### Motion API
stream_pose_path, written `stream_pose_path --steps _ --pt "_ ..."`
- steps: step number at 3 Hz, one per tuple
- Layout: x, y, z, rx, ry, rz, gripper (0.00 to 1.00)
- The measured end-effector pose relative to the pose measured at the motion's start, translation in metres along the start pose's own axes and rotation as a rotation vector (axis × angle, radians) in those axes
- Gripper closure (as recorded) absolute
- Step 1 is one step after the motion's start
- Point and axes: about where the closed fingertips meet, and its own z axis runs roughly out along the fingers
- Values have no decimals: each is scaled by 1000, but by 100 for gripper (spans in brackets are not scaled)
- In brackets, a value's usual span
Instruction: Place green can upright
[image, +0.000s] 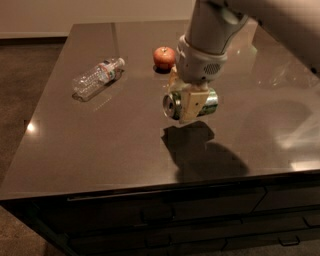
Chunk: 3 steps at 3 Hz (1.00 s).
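Observation:
The green can (209, 103) lies on its side in my gripper (187, 104), lifted clear of the dark table (100, 145). Its silver end (172, 106) faces left toward the camera. The cream fingers (191, 106) are shut around the can's body. The can's shadow falls on the table just below it. My grey arm comes down from the upper right.
A clear plastic water bottle (96, 77) lies on its side at the table's left. A red apple (164, 57) sits behind the gripper. The table's front edge (150, 192) runs above dark drawers.

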Motion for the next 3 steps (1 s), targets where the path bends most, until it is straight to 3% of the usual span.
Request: stream_pose_path --steps 1,3 --pt "-8 -20 -10 48 -165 170 100" --pt "-30 -52 -13 149 -535 421 100"
